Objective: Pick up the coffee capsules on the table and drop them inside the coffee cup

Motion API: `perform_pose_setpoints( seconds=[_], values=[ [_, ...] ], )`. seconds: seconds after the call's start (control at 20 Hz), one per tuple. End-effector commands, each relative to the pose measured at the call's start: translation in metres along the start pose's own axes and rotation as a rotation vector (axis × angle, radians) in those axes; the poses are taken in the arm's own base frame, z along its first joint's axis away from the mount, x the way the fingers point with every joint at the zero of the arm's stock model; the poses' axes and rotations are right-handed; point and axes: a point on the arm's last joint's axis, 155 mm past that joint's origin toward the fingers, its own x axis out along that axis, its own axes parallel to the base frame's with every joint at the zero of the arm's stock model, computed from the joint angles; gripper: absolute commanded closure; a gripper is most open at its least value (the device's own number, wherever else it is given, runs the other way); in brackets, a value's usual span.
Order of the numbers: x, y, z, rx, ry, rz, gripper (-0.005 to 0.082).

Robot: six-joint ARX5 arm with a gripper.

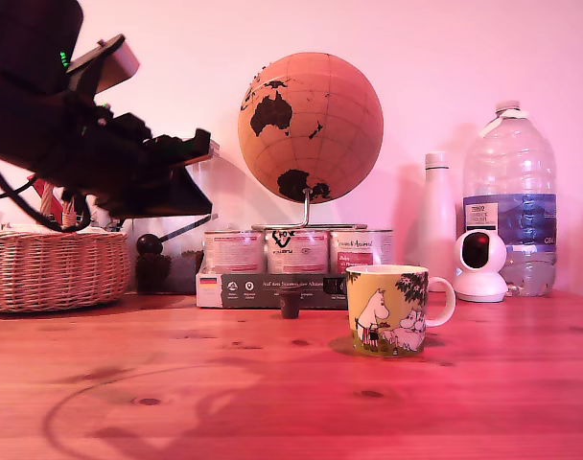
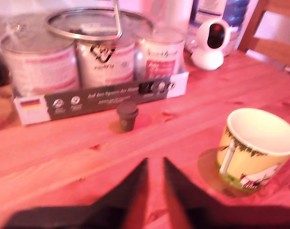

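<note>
Looking across the pine surface, I see my hand hanging above it, fingers a narrow slit apart with nothing between them. The yellow cup stands upright toward the exterior view's right, its pale inside visible to my wrist camera. One dark brown capsule sits between them, just before the boxed tins.

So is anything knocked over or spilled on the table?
Nothing is spilled. The mug stands upright on the table. One dark capsule sits wide-end up beside the tins.
</note>
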Motion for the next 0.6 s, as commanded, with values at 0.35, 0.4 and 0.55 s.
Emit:
perform_pose_setpoints(
  seconds=[0.35, 0.4, 0.55],
  values=[
    [-0.004, 0.009, -0.001, -0.001, -0.011, 0.047, 0.0105],
    [-0.004, 0.011, 0.0, 0.001, -0.015, 0.058, 0.0105],
    [-0.004, 0.011, 0.005, 0.007, -0.035, 0.057, 0.0105]
  ],
)
